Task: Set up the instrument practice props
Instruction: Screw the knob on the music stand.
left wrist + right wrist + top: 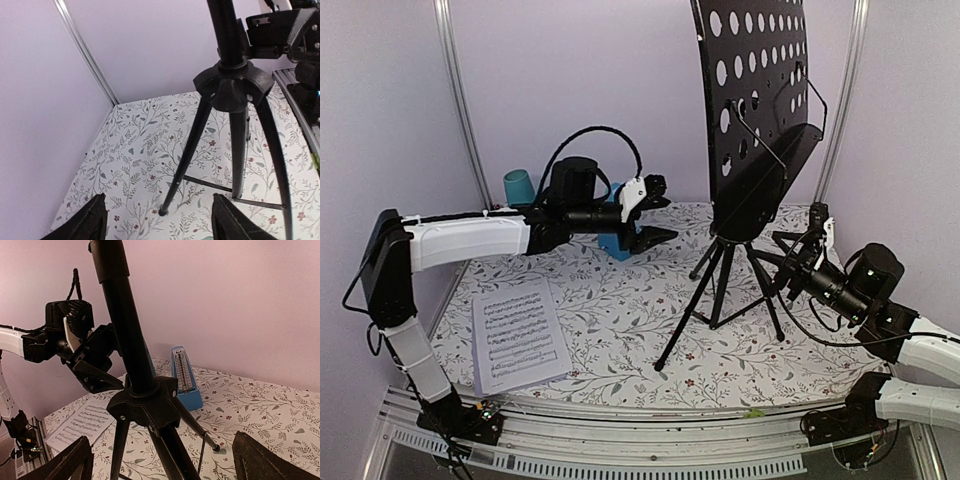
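The black tripod music stand [735, 240] stands mid-right on the table, with its perforated tray [760, 90] tilted high at the back. A white sheet-music page [518, 335] lies flat at the front left, and a lavender edge shows under it. The blue pyramid metronome [615, 243] stands at the back, mostly hidden behind my left gripper [665, 212], which is open, empty and left of the stand. My right gripper [800, 240] is open and empty, close to the stand's right legs. The right wrist view shows the tripod hub [147, 405], the metronome [184, 377] and the page [82, 425].
A tall teal cup [518, 185] stands at the back left by the wall. Metal frame posts [460, 100] rise at the back corners. The floral tablecloth [620, 310] covers the table. In the left wrist view the tripod legs [187, 160] spread in front of my open fingers [90, 220].
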Motion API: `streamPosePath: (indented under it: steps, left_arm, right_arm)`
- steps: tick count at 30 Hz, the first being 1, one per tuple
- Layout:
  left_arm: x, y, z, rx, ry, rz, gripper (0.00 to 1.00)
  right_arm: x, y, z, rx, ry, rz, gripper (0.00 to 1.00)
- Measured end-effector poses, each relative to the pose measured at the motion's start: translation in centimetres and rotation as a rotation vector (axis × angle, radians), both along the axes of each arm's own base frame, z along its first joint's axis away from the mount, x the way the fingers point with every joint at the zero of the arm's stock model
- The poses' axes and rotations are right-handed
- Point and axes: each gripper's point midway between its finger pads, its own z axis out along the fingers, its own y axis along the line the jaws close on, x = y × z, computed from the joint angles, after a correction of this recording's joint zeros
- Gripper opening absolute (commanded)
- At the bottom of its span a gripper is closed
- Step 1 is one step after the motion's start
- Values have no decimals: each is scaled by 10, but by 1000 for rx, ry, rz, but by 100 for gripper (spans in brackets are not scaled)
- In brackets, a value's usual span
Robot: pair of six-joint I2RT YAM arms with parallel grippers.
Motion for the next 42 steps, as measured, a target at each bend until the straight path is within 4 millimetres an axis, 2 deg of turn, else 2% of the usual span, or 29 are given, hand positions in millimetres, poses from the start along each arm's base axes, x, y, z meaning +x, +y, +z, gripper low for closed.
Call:
streamPosePath:
  steps: [3,6,12,17,26,33,42]
  left_arm:
    - [9,-12,-1,8,-98,-61,65]
    - [9,-22,2,5,-180,-121,62]
    - [-6,-28,17,-34,-331,-226,58]
    - [-21,-38,17,-32,-437,-268,57]
    - [-34,-54,27,-38,-603,-254,55]
    - [-32,-62,16,8,-677,-239,55]
    - [-39,-69,21,-8,-765,-222,51]
  right_arm:
    - [-1,-1,1,-18,-21,-4,99]
    - [-2,-4,5,-24,-45,-13,99]
    - [-2,-8,10,-45,-67,-37,99]
    - [0,-6,10,-68,-61,-37,99]
    - [1,-6,12,-79,-55,-36,99]
    - [0,-7,12,-83,-53,-36,99]
    - [-1,-7,10,-91,-45,-35,99]
